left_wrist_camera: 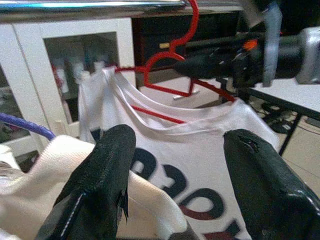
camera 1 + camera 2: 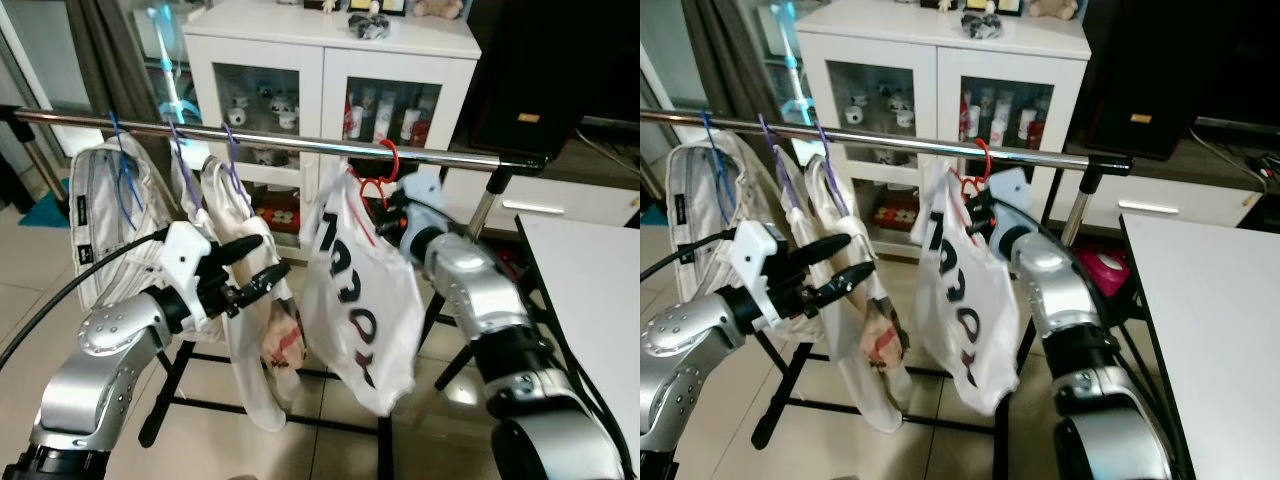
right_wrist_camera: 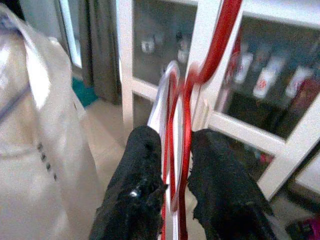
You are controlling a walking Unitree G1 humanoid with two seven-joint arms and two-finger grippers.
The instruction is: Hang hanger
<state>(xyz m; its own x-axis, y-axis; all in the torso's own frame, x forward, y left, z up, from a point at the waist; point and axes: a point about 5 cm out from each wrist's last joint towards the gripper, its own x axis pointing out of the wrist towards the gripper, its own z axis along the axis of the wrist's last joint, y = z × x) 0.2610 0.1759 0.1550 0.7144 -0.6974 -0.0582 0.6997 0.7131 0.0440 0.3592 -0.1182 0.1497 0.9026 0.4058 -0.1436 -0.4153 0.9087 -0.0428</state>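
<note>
A red hanger (image 2: 387, 160) carries a white T-shirt (image 2: 360, 290) with dark letters, and its hook curls over the chrome rail (image 2: 300, 140). My right gripper (image 2: 390, 208) is just below the rail, shut on the hanger's red wire (image 3: 186, 115) under the hook. The black fingertips (image 3: 145, 150) press the wire from both sides. My left gripper (image 2: 272, 256) is open, held out in front of the cream garments to the left of the shirt. Nothing is between its fingers (image 1: 107, 165). It points toward the shirt's collar (image 1: 165, 120).
Blue and purple hangers (image 2: 175, 150) with pale garments (image 2: 110, 220) fill the rail's left part. A white glass-door cabinet (image 2: 330, 80) stands behind the rack. A white table (image 2: 590, 290) is at the right. The rack's black legs (image 2: 170, 390) stand on the tiled floor.
</note>
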